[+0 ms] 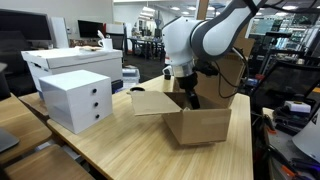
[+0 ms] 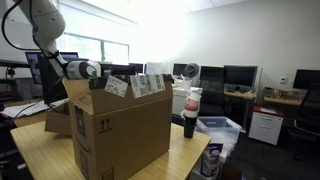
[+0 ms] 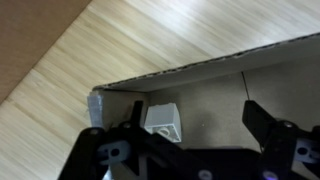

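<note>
An open brown cardboard box [image 1: 203,122] stands on the wooden table [image 1: 120,150], flaps up; it fills the foreground in an exterior view [image 2: 120,130]. The white arm bends down past it, and my gripper [image 1: 190,98] reaches into a second, lower open box behind it. In the wrist view my gripper [image 3: 195,125] is open, its dark fingers [image 3: 258,118] spread wide over the shadowed box floor. A small pale grey-white block [image 3: 163,118] lies on that floor near the box's corner, just inside the left finger, not touched. Nothing is between the jaws.
A white drawer unit [image 1: 78,100] and a larger white box [image 1: 70,60] stand on the table beside the cardboard box. A stack of dark, pink and white cups [image 2: 191,112] stands close behind the box. Desks with monitors [image 2: 240,78] lie beyond.
</note>
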Action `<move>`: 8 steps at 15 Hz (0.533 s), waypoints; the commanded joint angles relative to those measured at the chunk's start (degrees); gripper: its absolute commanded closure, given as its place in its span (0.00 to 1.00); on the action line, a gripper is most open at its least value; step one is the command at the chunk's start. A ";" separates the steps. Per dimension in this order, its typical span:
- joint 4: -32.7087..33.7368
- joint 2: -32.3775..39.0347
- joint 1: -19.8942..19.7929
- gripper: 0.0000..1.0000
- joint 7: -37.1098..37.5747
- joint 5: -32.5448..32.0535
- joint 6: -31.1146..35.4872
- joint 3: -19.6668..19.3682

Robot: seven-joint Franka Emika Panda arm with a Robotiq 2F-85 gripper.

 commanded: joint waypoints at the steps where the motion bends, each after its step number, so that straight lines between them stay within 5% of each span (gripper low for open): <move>1: -2.03 -0.74 0.04 0.00 1.29 -2.13 0.67 -0.52; 8: -4.28 -0.92 0.31 0.00 3.88 -4.46 2.29 -1.03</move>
